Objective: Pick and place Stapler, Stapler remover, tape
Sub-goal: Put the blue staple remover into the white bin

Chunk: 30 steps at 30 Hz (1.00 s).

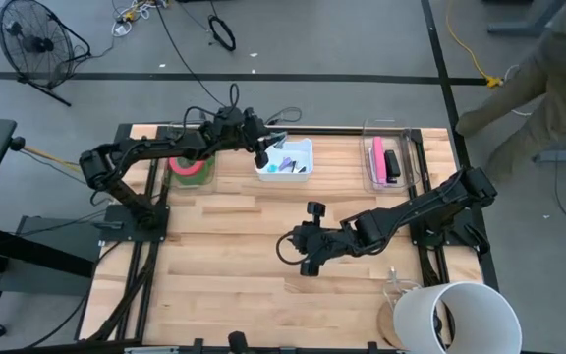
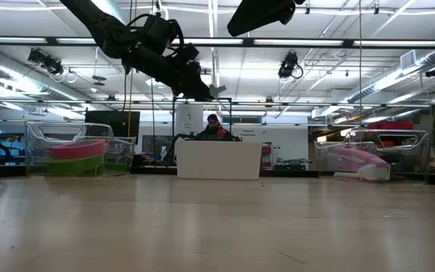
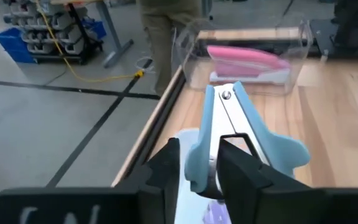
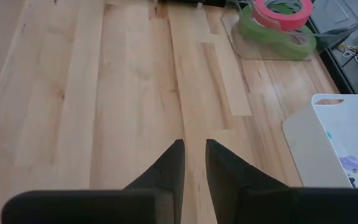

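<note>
Left gripper (image 3: 199,163): a light blue staple remover (image 3: 241,140) is held tight between its two dark fingers, high above the white bin (image 1: 285,160).
Right gripper (image 4: 193,163): it is held high over the bare wood in the middle of the table (image 1: 224,246), with its fingers close together and nothing between them.
Tape (image 1: 190,168): one pink ring is stacked on green rings in a clear tray (image 4: 253,50) at the back left of the table, so this part looks done.
Stapler (image 3: 247,57): a pink one is seen lying in the clear box (image 1: 391,157) at the back right, so it looks done too.
Left to do: it is judged that only the remover must be set down in the white bin.
Shapes: the tape rolls are flat rings with big holes; the remover is smooth plastic with two wide wings and a shiny metal middle.
Table top: pale wood boards, smooth and a bit shiny.
White bin: hard plastic with small things inside that cannot be told.
</note>
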Each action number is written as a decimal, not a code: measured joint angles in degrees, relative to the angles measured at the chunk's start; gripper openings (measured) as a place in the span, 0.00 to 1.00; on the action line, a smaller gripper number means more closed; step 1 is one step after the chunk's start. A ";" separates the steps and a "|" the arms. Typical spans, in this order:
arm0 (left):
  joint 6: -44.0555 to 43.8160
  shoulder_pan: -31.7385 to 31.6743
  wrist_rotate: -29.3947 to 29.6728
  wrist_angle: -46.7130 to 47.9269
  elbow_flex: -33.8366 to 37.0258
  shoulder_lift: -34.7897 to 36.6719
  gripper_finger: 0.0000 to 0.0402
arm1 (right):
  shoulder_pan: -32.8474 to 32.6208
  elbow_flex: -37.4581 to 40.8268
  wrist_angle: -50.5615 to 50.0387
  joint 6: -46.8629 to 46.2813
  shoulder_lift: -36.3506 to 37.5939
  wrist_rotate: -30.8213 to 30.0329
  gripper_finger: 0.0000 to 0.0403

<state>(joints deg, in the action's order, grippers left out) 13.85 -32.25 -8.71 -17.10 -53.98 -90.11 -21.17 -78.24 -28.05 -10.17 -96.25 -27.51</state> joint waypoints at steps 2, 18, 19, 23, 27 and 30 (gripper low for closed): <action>-0.98 -0.02 0.05 -1.39 0.00 0.00 0.29 | -0.02 0.00 -0.02 0.02 0.00 0.00 0.16; -6.00 -0.02 0.98 -2.24 -0.01 0.00 0.43 | 0.02 0.02 -0.02 0.00 0.00 -0.02 0.16; -6.27 -0.02 0.98 -2.25 0.00 0.00 0.43 | 0.02 0.02 -0.02 0.00 0.00 -0.02 0.16; -7.21 -0.02 0.96 -2.10 -0.01 0.00 0.46 | 0.03 0.02 -0.02 -0.05 0.00 -0.02 0.16; -7.26 -0.04 0.97 -1.71 -0.01 0.02 0.49 | 0.11 0.02 -0.02 -0.12 0.00 -0.02 0.16; -8.86 0.00 3.29 -0.36 -0.02 0.09 0.50 | 0.15 0.02 -0.02 -0.43 0.00 -0.04 0.16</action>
<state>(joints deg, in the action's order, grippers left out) 4.99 -32.25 -5.42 -17.46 -53.99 -90.02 -21.02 -78.22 -28.08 -10.60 -96.25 -27.55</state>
